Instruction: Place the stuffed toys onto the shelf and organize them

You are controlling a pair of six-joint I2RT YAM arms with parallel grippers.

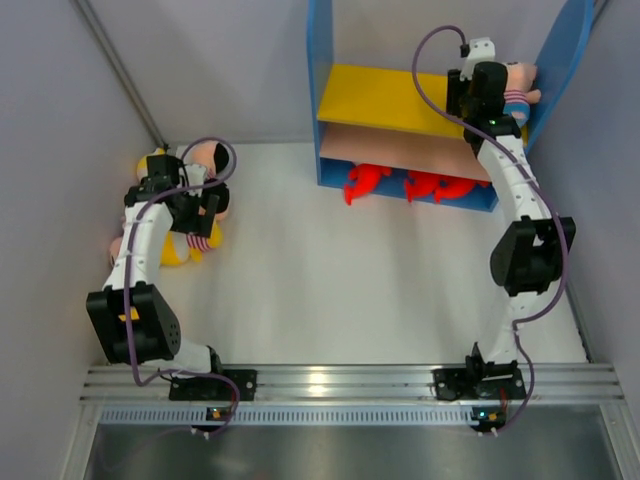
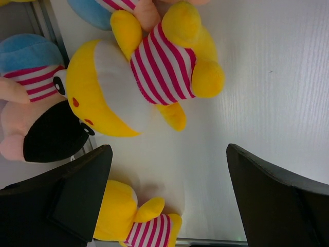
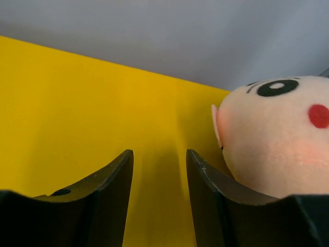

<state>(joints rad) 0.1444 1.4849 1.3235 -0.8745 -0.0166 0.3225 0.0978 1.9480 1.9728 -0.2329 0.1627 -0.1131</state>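
Boy doll [image 1: 524, 75] half hidden, perhaps lying

yellow upper board [image 1: 375, 95]: left part free | boy doll [image 3: 277, 139] blocks right end | table [image 1: 340, 270] middle open

Peach-faced boy doll [image 3: 277, 134] on yellow board [image 3: 77, 103]

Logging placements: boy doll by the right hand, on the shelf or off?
On. Boy doll lies on yellow board, beside right hand, not gripped.
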